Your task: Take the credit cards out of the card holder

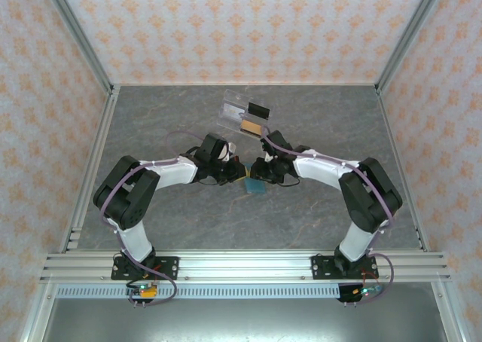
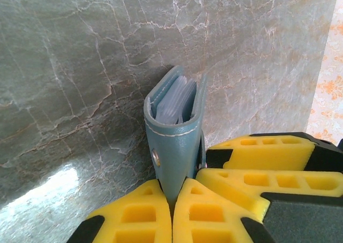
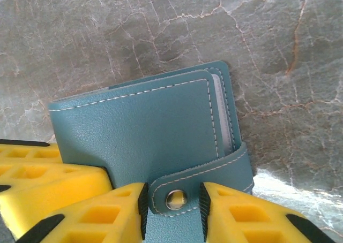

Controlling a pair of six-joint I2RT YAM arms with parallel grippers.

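Observation:
The teal card holder (image 1: 254, 185) stands on edge between both grippers over the table's middle. My left gripper (image 2: 172, 200) is shut on its lower edge, near a metal stud. Seen end-on, the card holder (image 2: 174, 146) gapes slightly, with pale translucent sleeves (image 2: 177, 104) inside. In the right wrist view the card holder (image 3: 139, 130) is held closed by a strap with a snap (image 3: 176, 199). My right gripper (image 3: 172, 203) stands partly open, its pads on either side of the snap tab, which lies flat. I cannot make out any credit cards inside.
A clear plastic piece (image 1: 239, 113) lies at the back of the grey marbled table (image 1: 166, 123), with a black card (image 1: 258, 110) and an orange card (image 1: 251, 126) on it. Patterned walls enclose the table on three sides.

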